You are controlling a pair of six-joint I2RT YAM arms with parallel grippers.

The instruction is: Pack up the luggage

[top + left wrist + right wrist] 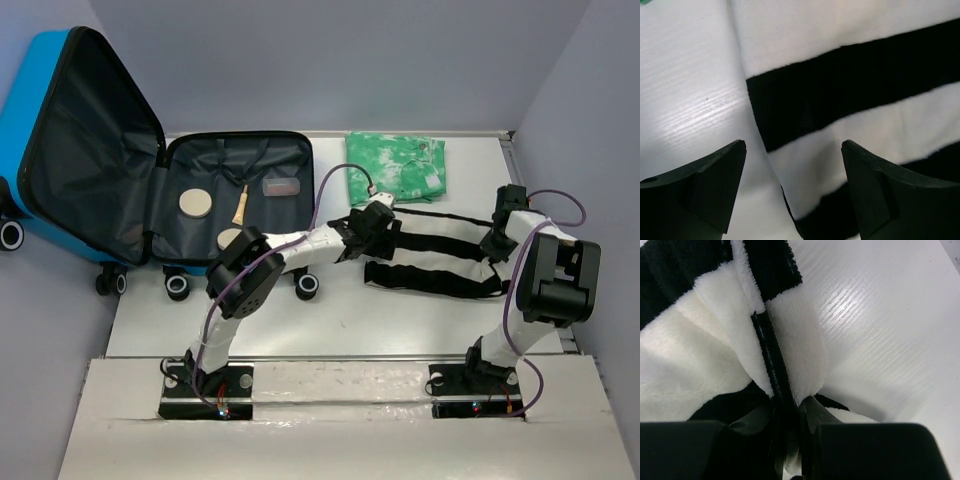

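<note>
Two hands at a striped cloth, open luggage off at ten o'clock.

The right hand [787, 409] is pinched narrow on a gathered fold of the black-and-white striped cloth [700, 355] at the cloth's three o'clock end. The left hand [793, 145] hangs with its jaws wide over the nine o'clock edge, holding nothing. The cloth lies spread on the white worktop [400, 320]. A green patterned cloth [395, 165] sits at twelve o'clock from the left hand. The blue luggage [30, 120] lies open at ten o'clock, lid propped up, with what look like pale round discs [195, 203] on its black lining.
</note>
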